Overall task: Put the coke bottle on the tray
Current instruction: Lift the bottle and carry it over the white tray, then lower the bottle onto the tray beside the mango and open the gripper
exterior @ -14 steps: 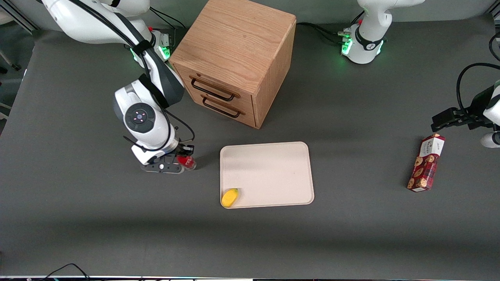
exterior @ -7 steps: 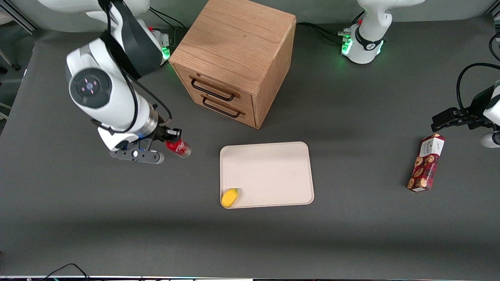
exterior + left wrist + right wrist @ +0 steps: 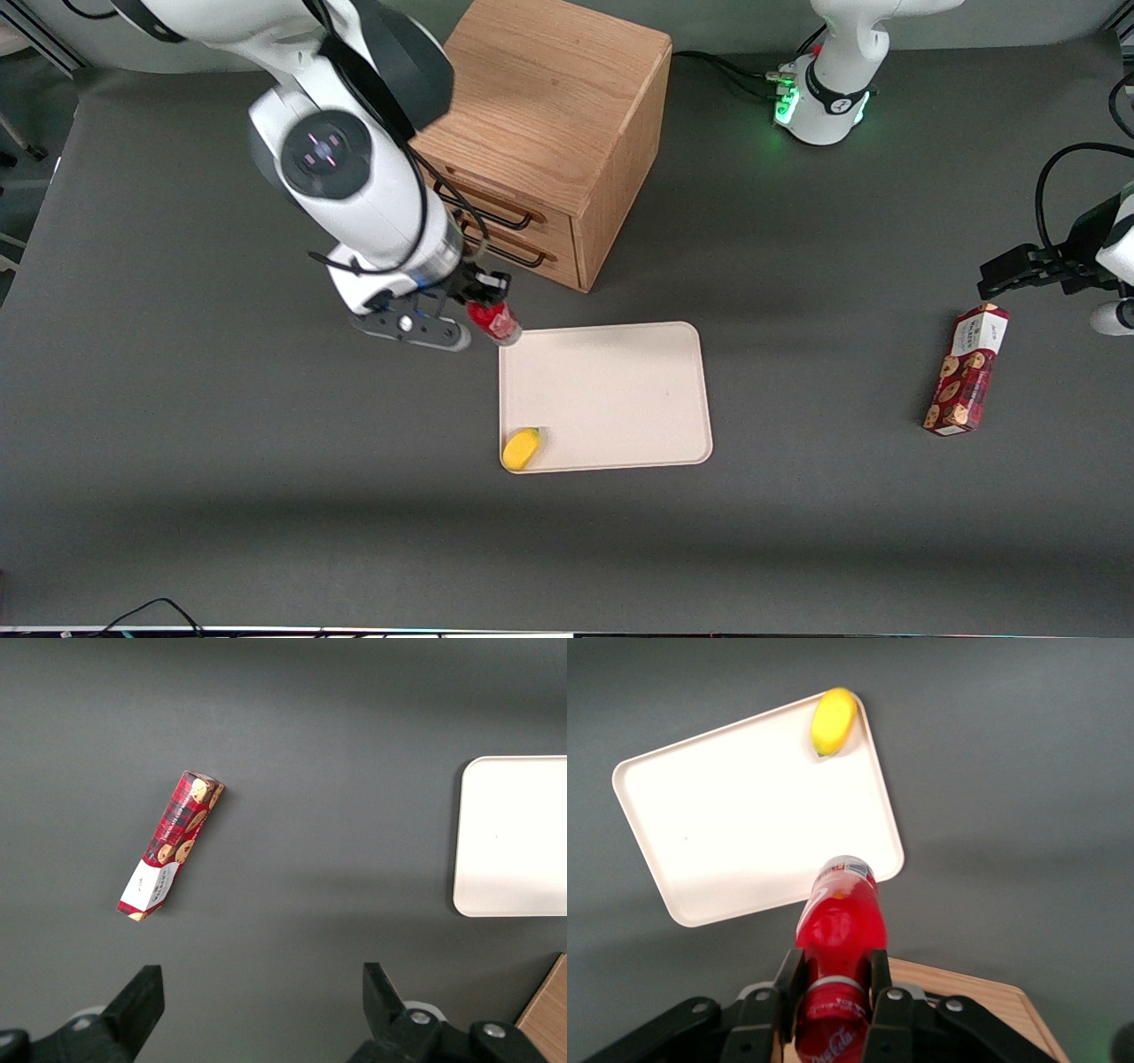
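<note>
My right gripper is shut on the coke bottle, a tiny red bottle with a clear base, and holds it in the air well above the table. It hangs by the corner of the cream-beige tray that lies nearest the wooden cabinet. In the right wrist view the bottle sits between my fingers, with its clear base over the tray's edge. The tray also shows in the left wrist view.
A yellow fruit lies in the tray's corner nearest the front camera; it also shows in the right wrist view. The wooden drawer cabinet stands close by my gripper. A red-brown cookie box lies toward the parked arm's end.
My gripper has lifted the coke bottle off the table, swung out toward the working arm's end, then carried it to the tray's corner by the cabinet.
</note>
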